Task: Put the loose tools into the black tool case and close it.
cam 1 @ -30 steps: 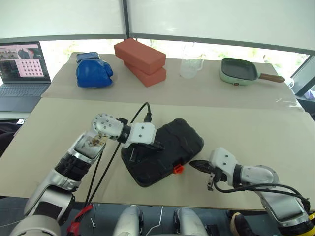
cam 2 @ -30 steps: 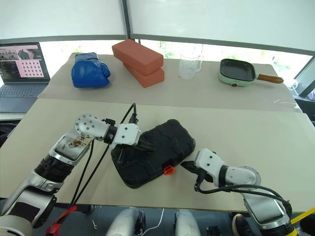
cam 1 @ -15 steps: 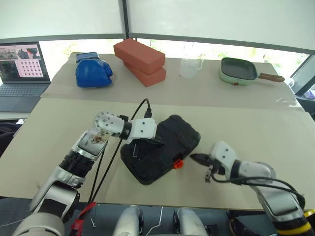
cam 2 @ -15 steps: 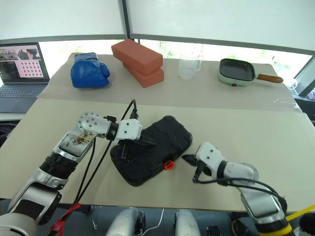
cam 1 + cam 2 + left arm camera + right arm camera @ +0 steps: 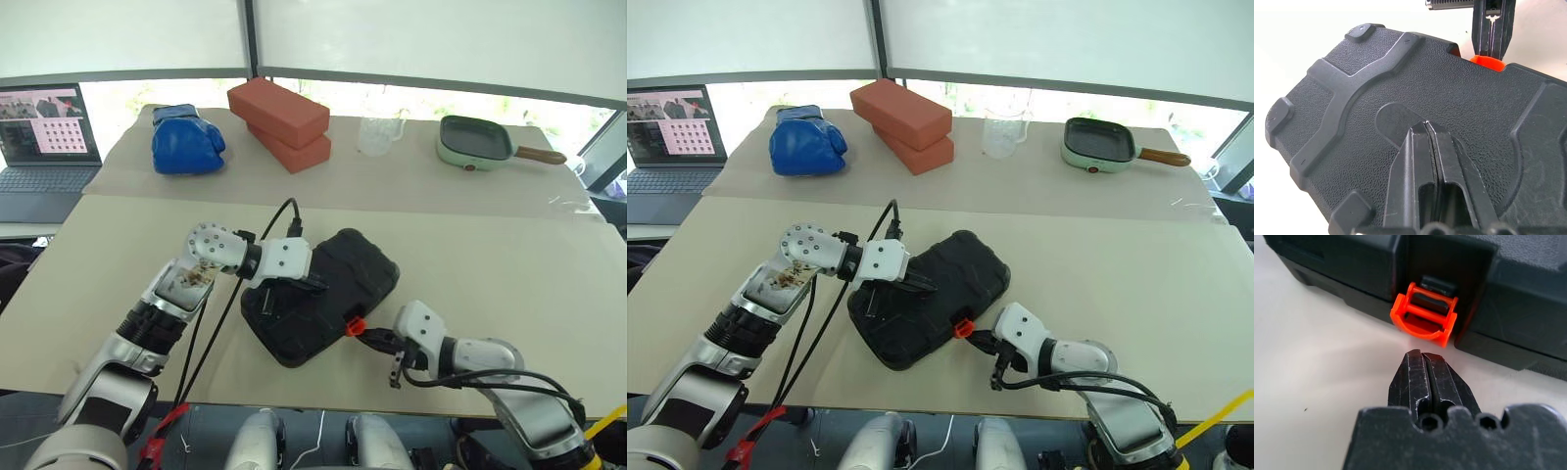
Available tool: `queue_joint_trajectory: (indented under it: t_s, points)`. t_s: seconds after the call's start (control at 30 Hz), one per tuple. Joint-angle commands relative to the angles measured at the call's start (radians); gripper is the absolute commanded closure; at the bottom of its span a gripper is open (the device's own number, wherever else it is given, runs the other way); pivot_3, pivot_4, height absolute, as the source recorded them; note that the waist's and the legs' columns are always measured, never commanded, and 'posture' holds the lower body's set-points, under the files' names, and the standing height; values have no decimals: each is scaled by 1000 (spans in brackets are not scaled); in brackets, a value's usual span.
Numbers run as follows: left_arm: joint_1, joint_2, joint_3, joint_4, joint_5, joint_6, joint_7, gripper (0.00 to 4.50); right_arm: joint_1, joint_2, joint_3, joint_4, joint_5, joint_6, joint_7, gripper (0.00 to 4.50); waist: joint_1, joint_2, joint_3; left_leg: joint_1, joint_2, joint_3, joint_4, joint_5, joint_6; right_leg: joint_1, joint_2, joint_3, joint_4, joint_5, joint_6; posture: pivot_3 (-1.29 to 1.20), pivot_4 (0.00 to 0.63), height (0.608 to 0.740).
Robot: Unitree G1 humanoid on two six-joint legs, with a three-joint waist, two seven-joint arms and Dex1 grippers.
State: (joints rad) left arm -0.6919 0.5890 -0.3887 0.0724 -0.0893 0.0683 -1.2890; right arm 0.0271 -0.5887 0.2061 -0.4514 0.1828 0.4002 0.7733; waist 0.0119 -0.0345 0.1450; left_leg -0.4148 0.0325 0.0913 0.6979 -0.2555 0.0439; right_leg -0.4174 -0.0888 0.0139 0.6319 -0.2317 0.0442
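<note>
While the flat black moulded-plastic tool case [image 5: 318, 299] lay closed on the near part of the beige table [image 5: 509, 255], its lid down so that nothing inside could be seen, the left gripper [image 5: 1426, 128] rested its fingers, pressed together with no gap, on the textured lid near a shallow round recess. The case's small orange latch [image 5: 1423, 316] stuck out from the front edge, tilted away from the wall and apparently not snapped home. Just in front of that latch, low over the table, the right gripper [image 5: 1422, 360] pointed its fingers, likewise pressed together and holding nothing, with the tips close to the latch but not touching it. At the far side of the table stood two stacked red bricks [image 5: 279, 121], a blue boxing glove [image 5: 186, 139], a clear glass measuring jug [image 5: 379, 132] whose contents could not be made out, and a pale green square pan with a wooden handle [image 5: 477, 140], its dark inside bare. An open laptop [image 5: 44, 147] sat on a surface at the left.
</note>
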Motion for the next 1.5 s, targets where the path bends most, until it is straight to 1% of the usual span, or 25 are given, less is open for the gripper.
queue_joint_trajectory:
  t_s: [0.03,0.4,0.67,0.8,0.97,1.17,1.3,1.4,1.47,1.5]
  points:
    - [22,10,-25,-14,25,10,-21,4447,-12,34,-34,-53,24,-29,-35,4500,-1,0,0,0,0,0,0,0,0,0,0,0,0,0,0,0,150,738]
    - [16,-3,-33,12,37,-10,-29,4447,-9,69,-71,-116,58,-16,-53,4500,-8,0,0,0,1,0,0,0,0,-1,1,0,1,0,0,0,150,738]
    - [12,-15,-38,29,46,-29,-28,4447,9,55,-61,-105,42,-37,-40,4500,-8,0,0,0,1,0,0,0,0,-1,0,0,1,0,0,0,150,738]
    - [16,-16,-36,30,48,-34,-25,4447,9,39,-78,-124,64,-24,-22,4500,-8,0,0,0,1,0,0,0,0,-1,0,0,1,0,0,0,150,738]
    - [22,-14,-35,30,54,-37,-18,4447,-17,30,-100,-142,112,14,-12,4500,-9,0,0,0,1,0,0,0,0,-1,1,0,1,0,0,0,150,738]
    - [24,-23,-36,33,59,-38,-6,4447,-51,27,-79,-116,114,20,-7,4500,-12,0,0,0,1,0,0,0,0,-1,1,0,1,0,-1,0,150,738]
    - [27,-27,-28,35,54,-29,0,4447,-53,3,-63,-96,86,7,6,4500,-13,0,0,0,1,0,0,0,0,-1,1,0,1,0,-1,0,150,738]
    - [34,-21,-10,27,36,2,2,4447,-43,-23,-86,-104,94,13,20,4500,-11,0,0,0,1,0,0,0,0,0,1,0,1,0,-1,0,150,738]
    - [39,-10,18,17,1,61,-2,4447,-23,-56,-130,-120,138,33,51,4500,-10,0,0,0,1,0,0,0,0,0,1,0,1,0,-1,0,150,738]
    - [42,-2,38,6,-18,104,2,4205,-9,-82,-158,-129,161,35,73,4500,-9,0,0,0,1,0,0,0,0,0,1,0,1,0,-1,0,150,738]
